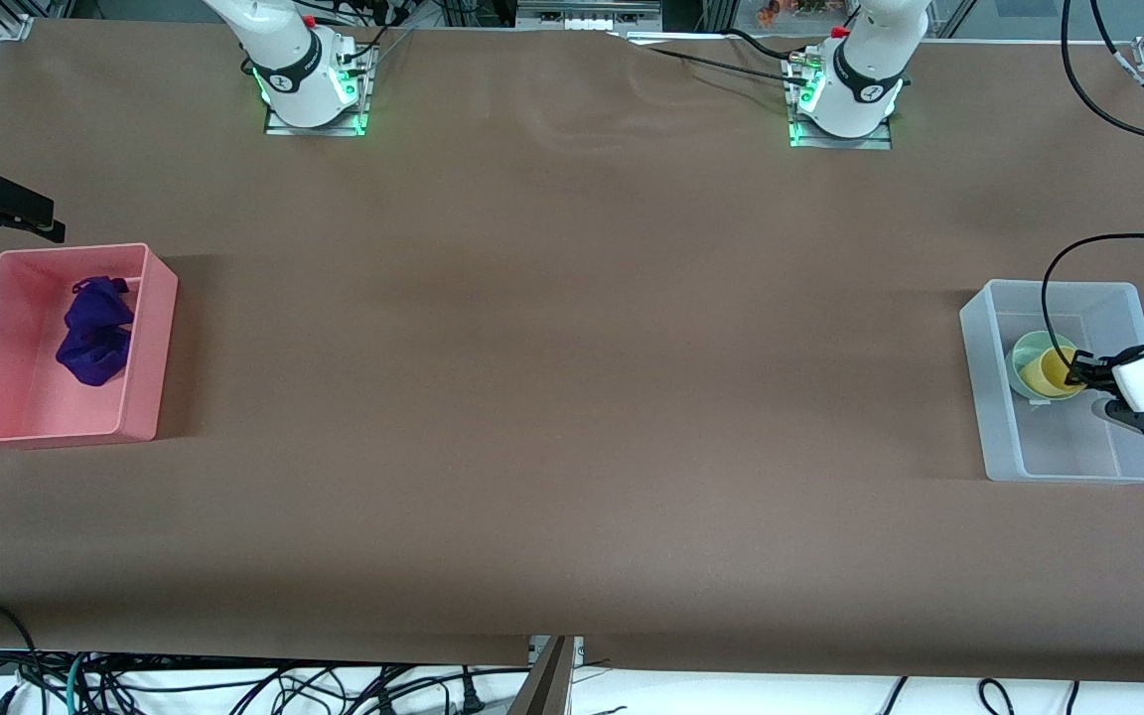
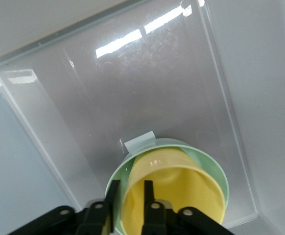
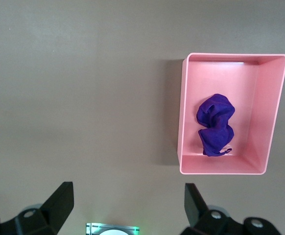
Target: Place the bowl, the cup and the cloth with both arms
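Left end effector (image 1: 1080, 375) down in the clear bin (image 1: 989, 397), its fingers (image 2: 149, 193) slightly parted astride the rim of the yellow cup (image 1: 1046, 372) nested in the mint bowl (image 1: 1026, 355); right end effector (image 3: 128, 200) wide open, empty, high over the desk (image 1: 572, 397), purple cloth (image 1: 93, 331) in the pink bin (image 1: 150, 377).

White jointed arms (image 1: 865, 70), black cables, green-lit bases, black hand (image 1: 1078, 375).

Robot lab: bolted arm bases (image 1: 309, 84), cables (image 1: 234, 685).
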